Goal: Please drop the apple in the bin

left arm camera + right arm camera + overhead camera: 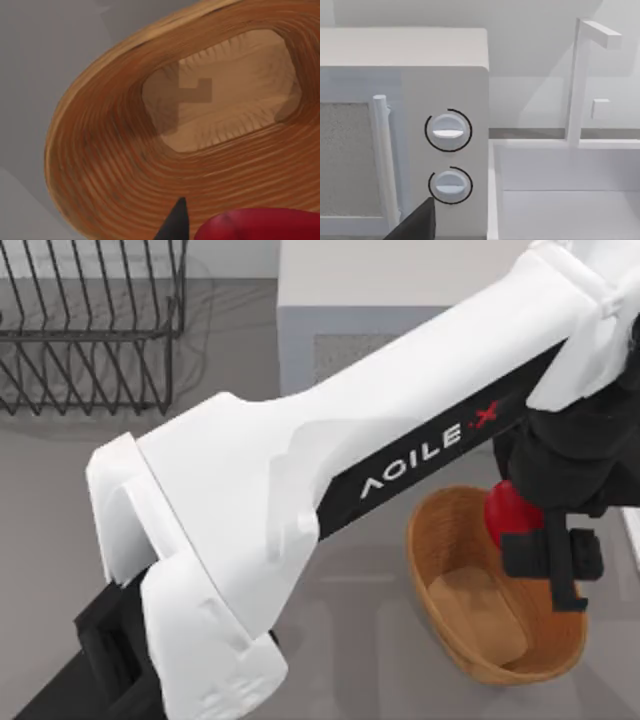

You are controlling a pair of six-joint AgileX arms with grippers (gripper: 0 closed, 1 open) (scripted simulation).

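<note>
We are looking down on a grey desk [60, 540], and the biggest thing in the frame is our left arm [330, 480], sweeping from the lower left up toward the upper right and then dropping its black wrist down at the right edge. A black wire rack [90, 330] is sitting in the upper left, and a white microwave [400, 300] is standing at the top centre; the right wrist view is facing that microwave's two dials [448, 131] with a white sink [560, 190] beside it, which suggests our right arm is waiting parked near the back.

The bin [470, 640] is lying in the lower right of the frame, its long axis running from upper left to lower right, with its paler flat bottom [225, 95] showing open and bare in the left wrist view.

Our left claw [545, 550] is hanging over the bin's upper right rim, closed on the apple [510, 512], which is bulging out red on the claw's left side. In the left wrist view the apple [260, 225] is sitting at the lower edge, directly above the woven inner wall rather than the flat bottom. We are judging the apple to be inside the rim's outline, so opening the fingers should let it fall and roll down the wall; the left arm alone is placed to do this.
</note>
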